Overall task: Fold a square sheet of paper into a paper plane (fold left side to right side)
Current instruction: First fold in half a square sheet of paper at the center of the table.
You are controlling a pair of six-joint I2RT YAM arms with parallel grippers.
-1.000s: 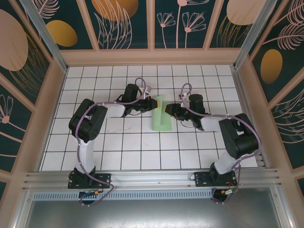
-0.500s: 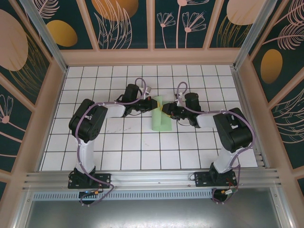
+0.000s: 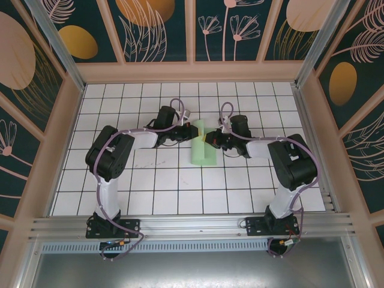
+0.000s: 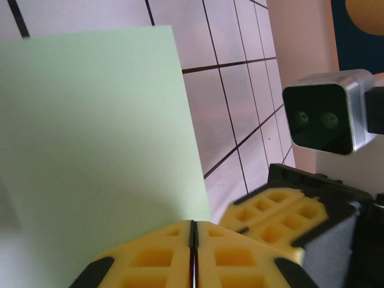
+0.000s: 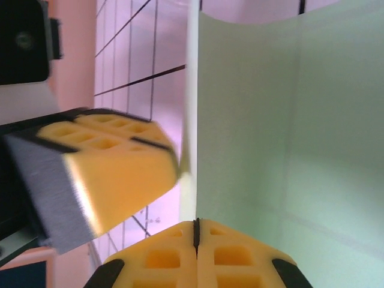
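1. The left gripper (image 4: 193, 246) has its jaws closed, the two yellow fingers meeting along a thin dark seam. Their tips lie against the lifted side edge of the square sheet of paper (image 3: 203, 150). I cannot tell whether any paper is caught between them.
2. The right gripper (image 5: 195, 240) has its jaws fully closed too. In its wrist view the paper's left edge runs straight down into the seam between the fingers, so it is pinching the sheet at that edge.
3. From above, the two grippers face each other across the upper half of the sheet, left one on its left side, right one on its right, nearly touching. In the right wrist view a yellow finger of the left gripper touches the same paper edge.
4. The sheet is light green and plain on the faces that show. It is folded over into a narrow upright strip, with the folded-over part lifted and gently curved along its whole length.
5. It lies near the middle of the white tiled tabletop (image 3: 150, 180), between the two arms.
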